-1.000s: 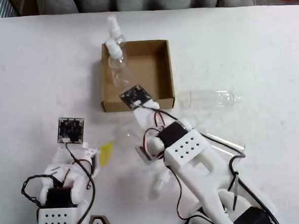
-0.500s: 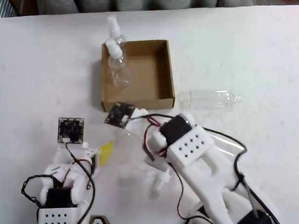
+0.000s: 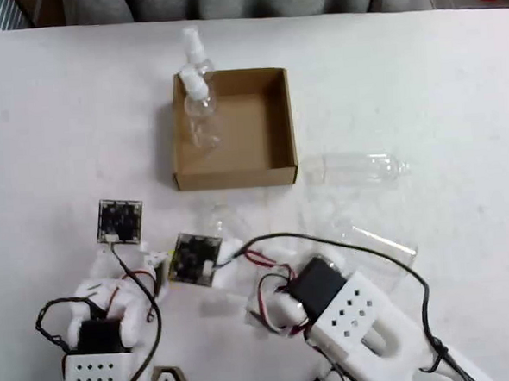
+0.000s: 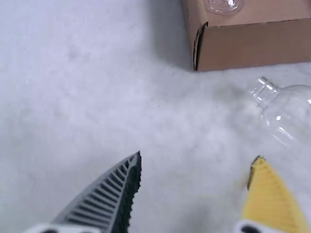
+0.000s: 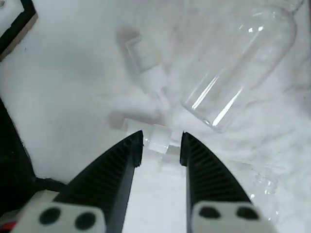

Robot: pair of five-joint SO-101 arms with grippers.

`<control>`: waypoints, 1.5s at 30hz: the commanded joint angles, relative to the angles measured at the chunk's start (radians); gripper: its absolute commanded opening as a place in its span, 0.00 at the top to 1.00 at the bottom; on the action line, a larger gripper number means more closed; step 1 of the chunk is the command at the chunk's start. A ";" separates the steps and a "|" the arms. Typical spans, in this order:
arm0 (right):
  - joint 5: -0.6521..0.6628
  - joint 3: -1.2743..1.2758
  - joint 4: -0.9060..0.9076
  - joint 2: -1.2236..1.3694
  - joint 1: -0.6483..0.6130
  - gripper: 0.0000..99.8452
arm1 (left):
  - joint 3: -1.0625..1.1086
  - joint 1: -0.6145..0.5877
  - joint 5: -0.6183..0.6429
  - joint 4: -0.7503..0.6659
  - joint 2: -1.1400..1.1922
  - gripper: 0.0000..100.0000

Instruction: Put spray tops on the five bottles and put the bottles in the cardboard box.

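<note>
Right gripper (image 5: 159, 141), jaws slightly parted astride a lying white spray top (image 5: 158, 136); left gripper (image 4: 198, 157) wide open, holding nothing.

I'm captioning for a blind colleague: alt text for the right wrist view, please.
Dark fingers of the right gripper straddle a white spray top lying on the white table. A clear bottle lies on its side just beyond, next to a second spray top.

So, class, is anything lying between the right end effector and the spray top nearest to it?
Nothing visible does. The spray top lies on the table right between the open fingers of the right end effector. The clear bottle lies farther off, beyond the top, not in the way.
</note>
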 commanded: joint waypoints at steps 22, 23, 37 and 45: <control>0.181 0.218 -0.387 0.094 -0.165 0.84 | -0.005 -0.031 0.000 -0.029 -0.021 0.67; 0.181 0.218 -0.414 0.130 -0.165 0.84 | -0.005 -0.031 0.000 -0.029 -0.021 0.67; 0.183 0.212 -0.608 0.406 -0.162 0.84 | -0.005 -0.031 0.000 -0.029 -0.021 0.67; 0.181 0.210 -0.602 0.407 -0.162 0.91 | -0.005 -0.031 0.000 -0.029 -0.021 0.67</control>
